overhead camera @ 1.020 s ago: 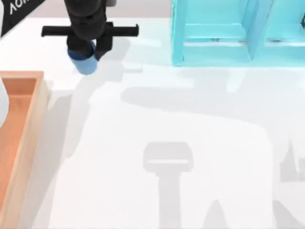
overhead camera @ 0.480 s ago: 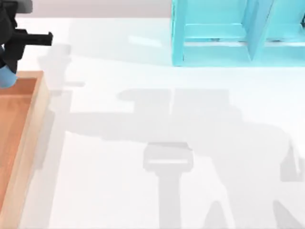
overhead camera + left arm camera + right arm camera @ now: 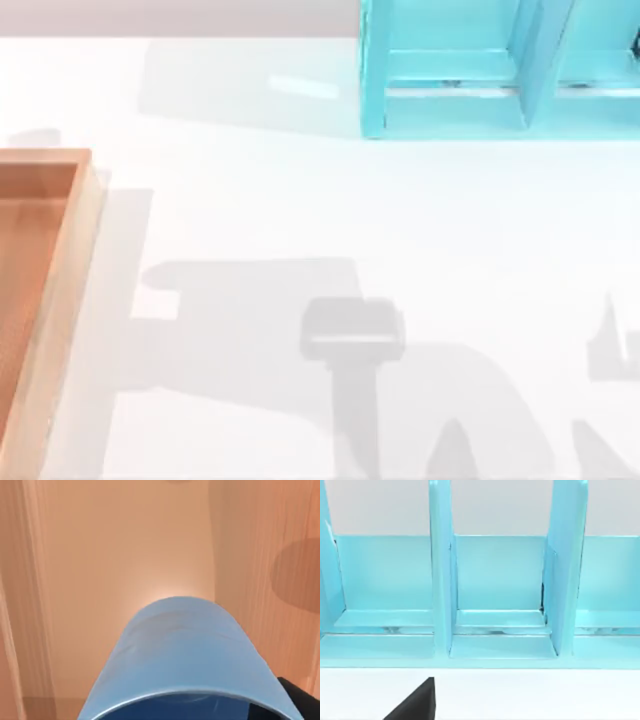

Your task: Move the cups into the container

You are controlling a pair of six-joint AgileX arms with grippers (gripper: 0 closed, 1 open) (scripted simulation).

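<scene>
**Blue cup held over the wooden tray**

In our left wrist view the blue cup [image 3: 192, 655] sits closest to the lens, its open mouth toward the camera and its tapered body pointing away over the floor of the container [image 3: 125, 555]. A dark bit of our left claw [image 3: 300, 700] shows at the cup's rim, tight against its side. We cannot tell from this how the fingers stand, though the cup hangs right at the camera with the light orange-brown wood beyond it. The tray's raised walls run along both sides of that view, and a round dark shadow lies on one wall. Whether the cup touches the tray floor we cannot tell.

From above, the container [image 3: 60, 300] lies at the left edge of the white counter [image 3: 400, 220], its long rim running from the near left corner up toward the middle of that edge. Grey arm shadows spread across the near half of the counter.

At the far edge, toward the right corner, stands the turquoise cabinet [image 3: 450, 100], its upright dividers facing us. Our right wrist view looks straight into its compartments [image 3: 497, 580], with a dark piece of our right claw [image 3: 415, 702] low in front, above the white counter; its fingers' state we cannot tell.
</scene>
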